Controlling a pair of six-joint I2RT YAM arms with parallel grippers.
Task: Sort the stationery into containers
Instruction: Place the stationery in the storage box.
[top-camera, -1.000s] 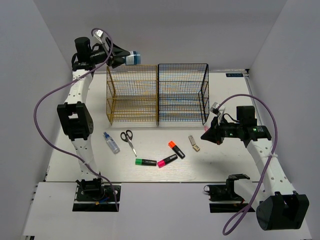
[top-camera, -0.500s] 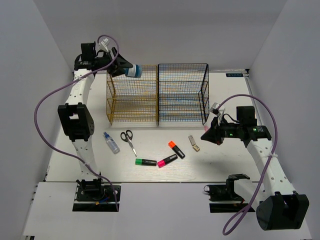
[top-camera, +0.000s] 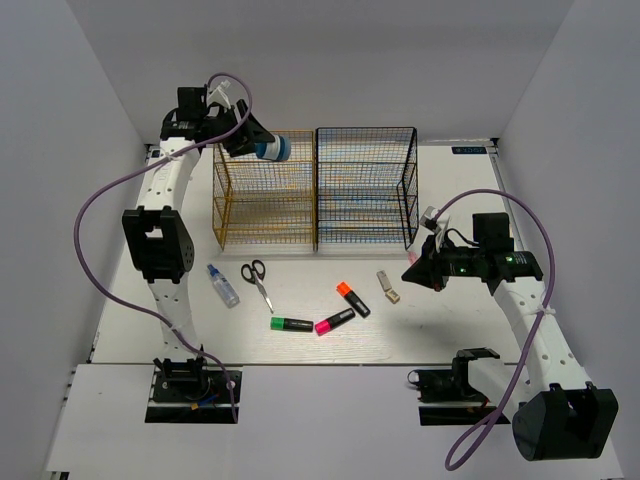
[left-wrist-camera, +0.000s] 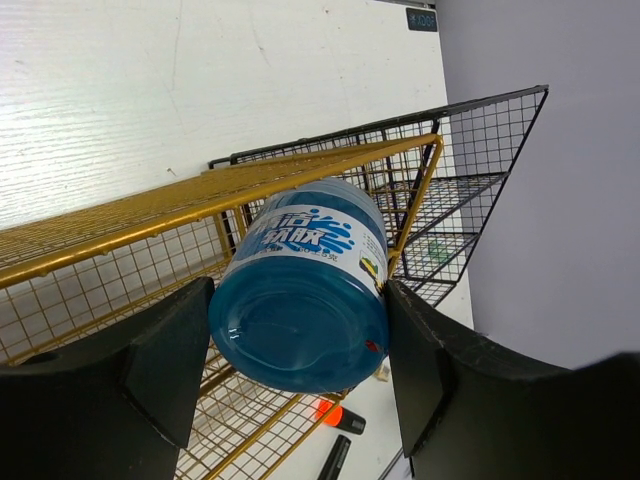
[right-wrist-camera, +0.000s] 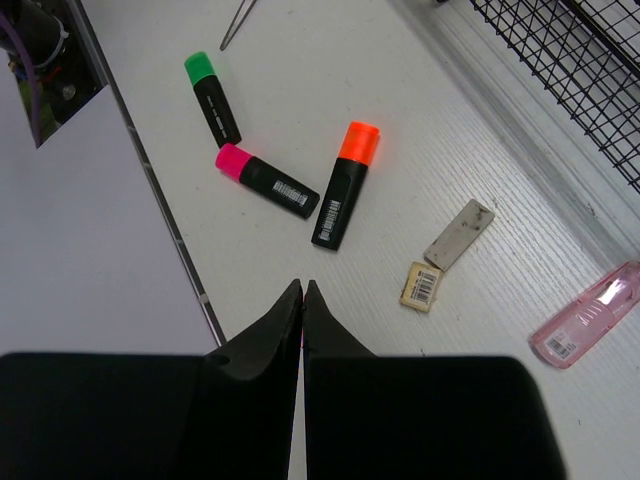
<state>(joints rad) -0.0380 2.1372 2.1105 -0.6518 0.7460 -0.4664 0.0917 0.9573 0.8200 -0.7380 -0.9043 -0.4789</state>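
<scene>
Left gripper (top-camera: 258, 146): we saw it clamped on the blue tub (left-wrist-camera: 300, 320), with fingers at 9 and 3 o'clock.
Tub: held up at the top rim of the yellow rack (top-camera: 264, 205).
Right gripper (right-wrist-camera: 302, 300): we found it pinched together, holding nothing.

Tub (left-wrist-camera: 300, 290) between left fingers (left-wrist-camera: 160, 365), above rack (left-wrist-camera: 120, 215); other rack (left-wrist-camera: 490, 97) beyond. Highlighters (right-wrist-camera: 340, 200) on worktop (right-wrist-camera: 300, 80) ahead of right fingers (right-wrist-camera: 260, 340).

The fingers (right-wrist-camera: 268, 338), pressed together, point toward the orange highlighter (right-wrist-camera: 343, 190).
</scene>
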